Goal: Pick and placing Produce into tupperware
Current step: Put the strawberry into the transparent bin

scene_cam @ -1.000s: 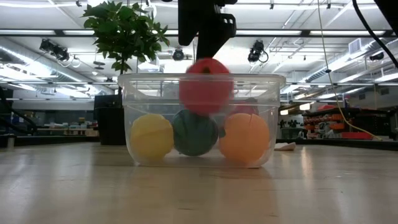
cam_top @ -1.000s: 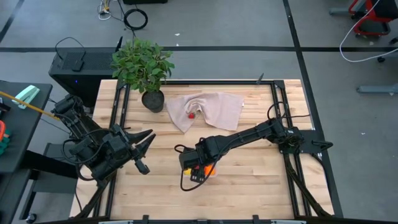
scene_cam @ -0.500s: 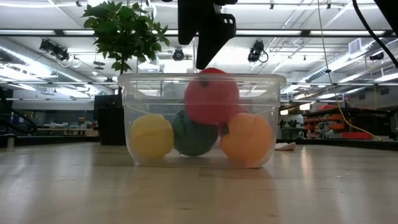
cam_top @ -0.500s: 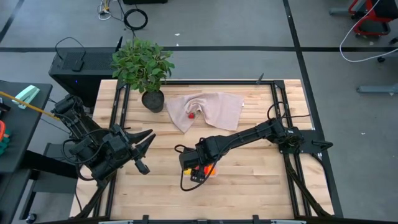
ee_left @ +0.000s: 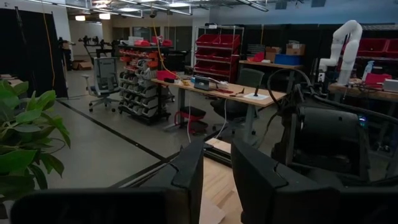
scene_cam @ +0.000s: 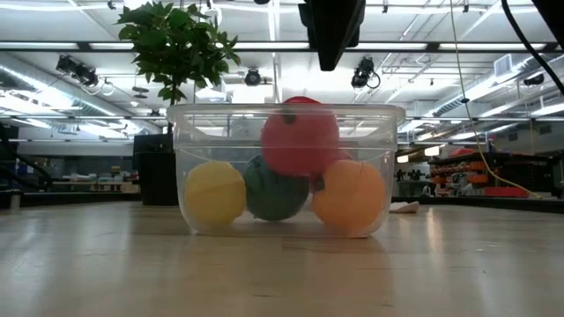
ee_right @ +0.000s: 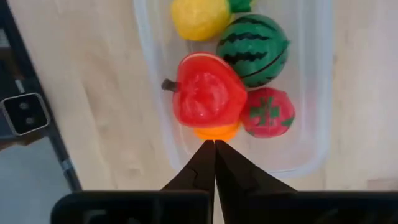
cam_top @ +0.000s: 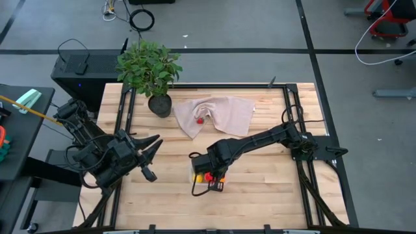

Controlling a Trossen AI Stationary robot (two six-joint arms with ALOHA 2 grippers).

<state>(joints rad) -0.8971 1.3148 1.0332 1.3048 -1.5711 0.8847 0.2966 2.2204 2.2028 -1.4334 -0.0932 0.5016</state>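
The clear tupperware [scene_cam: 286, 167] stands on the wooden table [cam_top: 260, 188] near its front middle. Inside lie a yellow piece [ee_right: 199, 17], a dark green striped melon [ee_right: 253, 48], a small red piece [ee_right: 267, 112] and an orange piece [scene_cam: 350, 195]. A larger red piece [ee_right: 208, 93] rests on top of the others, its top at the rim. My right gripper [ee_right: 214, 144] hangs shut just above the tupperware, pointing down and holding nothing. At the table's left edge my left gripper [ee_left: 217, 180] is raised and level, open and empty.
A beige cloth [cam_top: 218, 114] with a small red thing [cam_top: 199, 119] on it lies at the far middle of the table. A potted plant [cam_top: 151, 71] stands at the far left corner. Bare wood lies to the right of the tupperware [cam_top: 208, 177].
The larger red piece has dropped from rim height under my right gripper and settled on the other pieces in the tupperware. My right gripper has then moved slightly to the right, still hanging over the tupperware.
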